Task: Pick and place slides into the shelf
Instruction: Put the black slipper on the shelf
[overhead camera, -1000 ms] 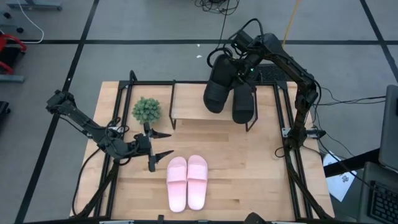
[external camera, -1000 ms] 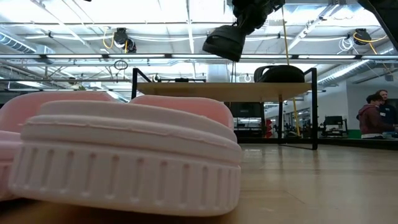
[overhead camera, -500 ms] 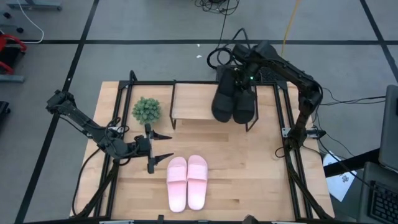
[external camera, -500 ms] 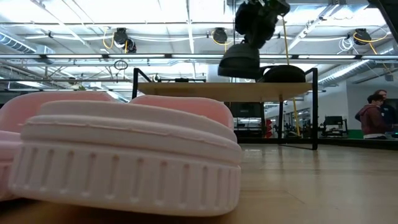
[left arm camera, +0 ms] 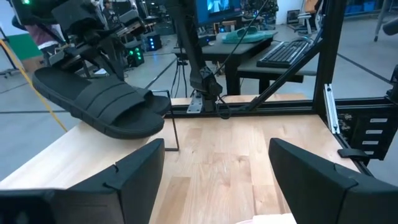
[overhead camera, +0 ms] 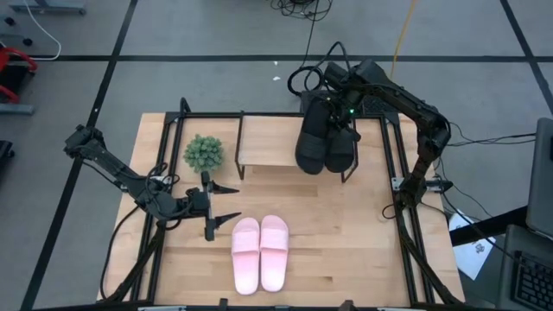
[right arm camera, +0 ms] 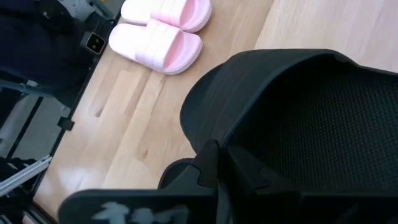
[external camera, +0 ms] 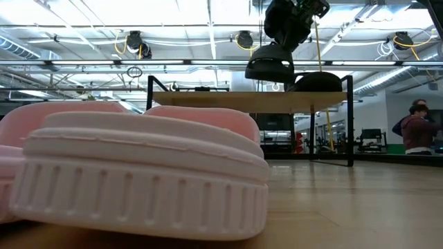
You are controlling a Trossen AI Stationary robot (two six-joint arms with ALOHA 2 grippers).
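While your right gripper (overhead camera: 331,102) is clamped on one black slide (overhead camera: 310,142), you are holding that slide just above the shelf (overhead camera: 268,142), toward its end farthest from the potted plant (overhead camera: 204,152); the low view shows it hanging a little clear of the top board. Its mate, the second black slide (overhead camera: 340,147), already lies on the shelf right beside it, at that far end. Your left gripper (overhead camera: 219,200) waits with its fingers spread apart and holding nothing, above the tabletop (overhead camera: 346,233) in front of the shelf, just below the plant in the high view. Near that gripper, the pink slides (overhead camera: 260,251) sit side by side on the table, well apart from the shelf.
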